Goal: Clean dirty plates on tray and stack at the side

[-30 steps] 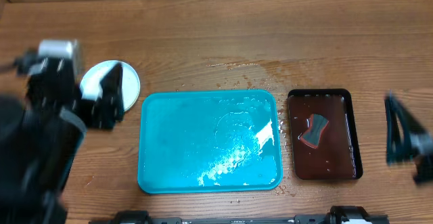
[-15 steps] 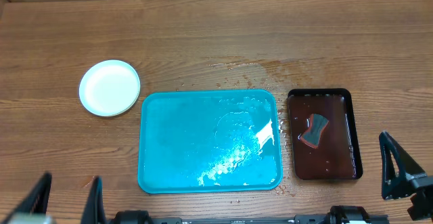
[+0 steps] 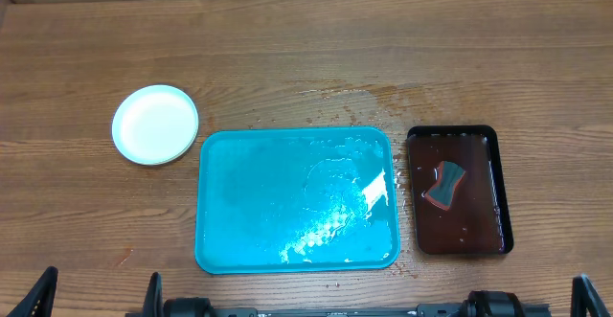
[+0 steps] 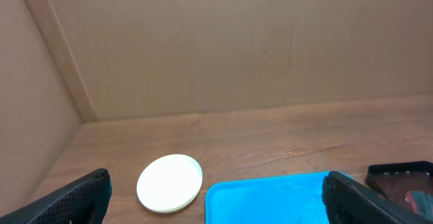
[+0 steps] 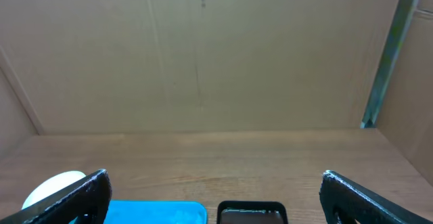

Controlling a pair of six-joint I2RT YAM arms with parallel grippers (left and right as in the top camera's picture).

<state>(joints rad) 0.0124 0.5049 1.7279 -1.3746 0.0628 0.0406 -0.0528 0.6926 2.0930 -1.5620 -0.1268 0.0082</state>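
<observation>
The plates (image 3: 155, 124) show as one white round with a pale blue rim on the wood left of the tray (image 3: 297, 200); whether more lie under it I cannot tell. The turquoise tray is wet and holds nothing. My left gripper (image 4: 216, 198) is open and empty at the table's front left, far from the plates (image 4: 170, 183); its fingertips (image 3: 43, 294) just show in the overhead view. At the front right my right gripper (image 5: 213, 198) is open and empty too, and looks over the tray's far edge (image 5: 155, 212).
A dark brown-black tray (image 3: 458, 191) of murky water stands right of the turquoise tray, with a grey, red-edged sponge (image 3: 443, 184) in it. Water drops lie on the wood behind the trays (image 3: 354, 95). Cardboard walls close the back and sides.
My left arm has pulled back from the plates to the table's front edge, its jaws wider. The right arm has also withdrawn toward the front right corner.
</observation>
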